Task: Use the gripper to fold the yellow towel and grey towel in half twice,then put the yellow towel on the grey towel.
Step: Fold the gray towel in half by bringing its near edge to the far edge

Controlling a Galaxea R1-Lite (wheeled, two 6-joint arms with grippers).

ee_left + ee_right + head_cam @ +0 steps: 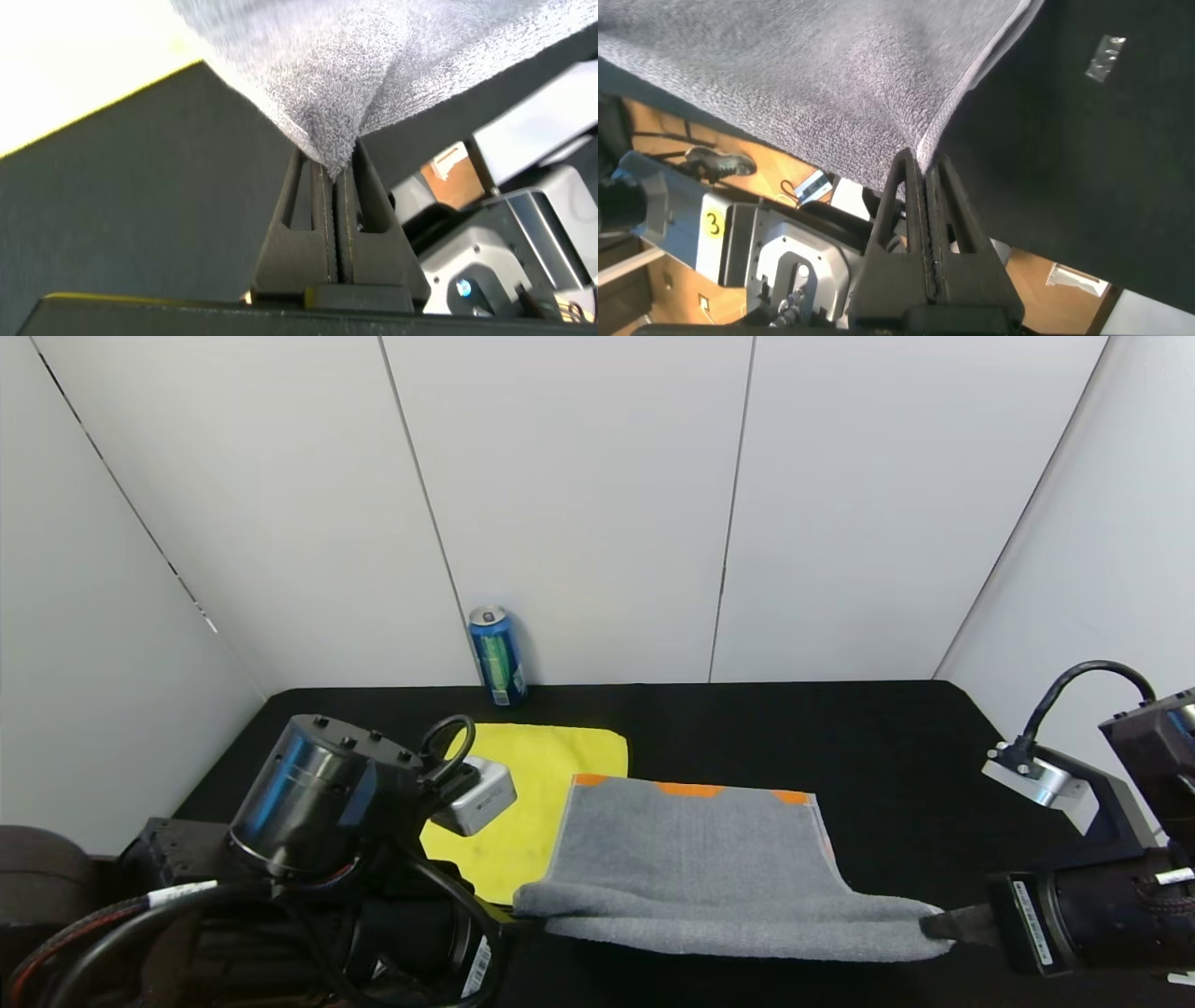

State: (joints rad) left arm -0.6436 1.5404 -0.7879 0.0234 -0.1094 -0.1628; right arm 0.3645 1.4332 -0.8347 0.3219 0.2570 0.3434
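The grey towel [691, 868] lies mid-table with its orange band at the far end; its near edge is lifted off the black table. My left gripper [334, 161] is shut on the near left corner of the grey towel [327, 84]. My right gripper [924, 161] is shut on the near right corner of that grey towel [813, 84], which in the head view sits at the right gripper [936, 924]. The yellow towel [532, 775] lies flat to the left, partly under the grey towel and partly hidden by my left arm.
A blue drink can [497, 655] stands at the back of the black table [887, 756] against the white wall. White panels close in the back and sides. Bare tabletop lies to the right of the towels.
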